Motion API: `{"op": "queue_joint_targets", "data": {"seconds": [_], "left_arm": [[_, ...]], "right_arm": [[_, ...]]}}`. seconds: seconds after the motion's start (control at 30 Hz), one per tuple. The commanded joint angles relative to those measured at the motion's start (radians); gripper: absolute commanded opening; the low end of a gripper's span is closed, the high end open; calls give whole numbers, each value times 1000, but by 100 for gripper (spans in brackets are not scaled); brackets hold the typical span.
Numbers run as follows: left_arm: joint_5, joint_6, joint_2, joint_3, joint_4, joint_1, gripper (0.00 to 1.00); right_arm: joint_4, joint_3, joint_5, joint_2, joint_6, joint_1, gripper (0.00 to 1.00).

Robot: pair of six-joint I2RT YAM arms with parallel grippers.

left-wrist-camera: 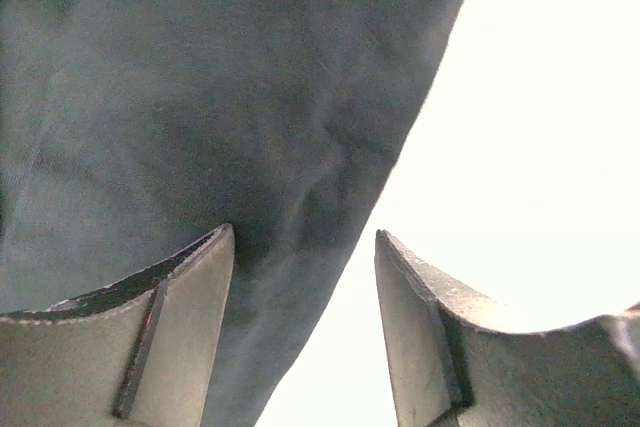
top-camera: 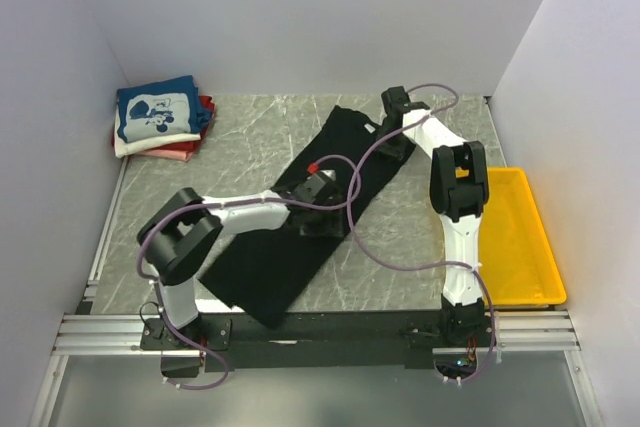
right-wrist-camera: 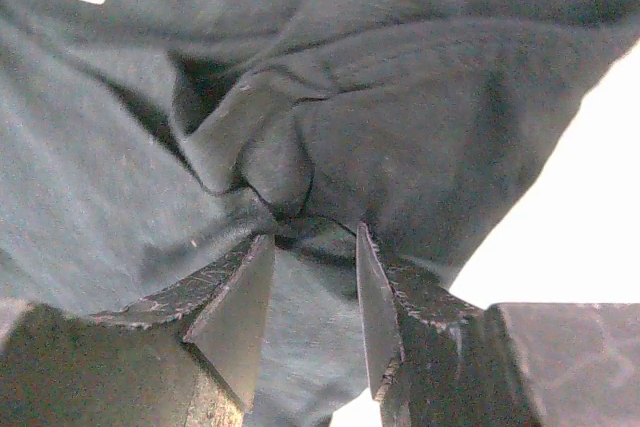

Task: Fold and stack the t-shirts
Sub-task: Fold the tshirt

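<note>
- Lying slantwise across the table (top-camera: 250, 137), the black t-shirt (top-camera: 260, 267) is spread mostly flat. Its middle passes under the left hand (left-wrist-camera: 305, 237) and its far end sits under the right hand (right-wrist-camera: 315, 235).
- Left hand: jaws apart, nothing between them. One finger is over cloth and the other over bare table, with the shirt's edge running beneath the gap.
- Right hand: jaws apart, tips down close to the cloth. The fabric puckers into a small fold just ahead of the tips. It does not look clamped in the wrist view.
- The folded t-shirts (top-camera: 160, 117), blue one on top, are stacked well apart from both hands, off beyond the left hand in the back corner.
- Handling, as a judgement: light, limp cloth with no stiffness. It should drape and trail when lifted, slide on the smooth table, and bunch rather than move if pushed.
- Hold, as a judgement: pinch a raised fold or an edge. Flat cloth gives the fingers nothing to bite. Two holds well apart would keep the fold line straight.
</note>
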Motion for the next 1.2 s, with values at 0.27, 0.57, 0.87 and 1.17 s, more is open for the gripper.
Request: {"op": "queue_joint_targets", "data": {"seconds": [0.27,0.57,0.87,1.17], "left_arm": [[282,-295,220,209,243,-109,66],[233,-168,135,317,142,12,68],[84,30,166,456,15,219,66],[18,234,486,800,-50,256,61]], "right_arm": [[-160,489,-101,255,-78,-32,46],[-87,541,-195,186,-78,-34,50],[-3,322,-189,-102,-5,-45,51],[147,-161,-186,-384,40,-46,49]]}}
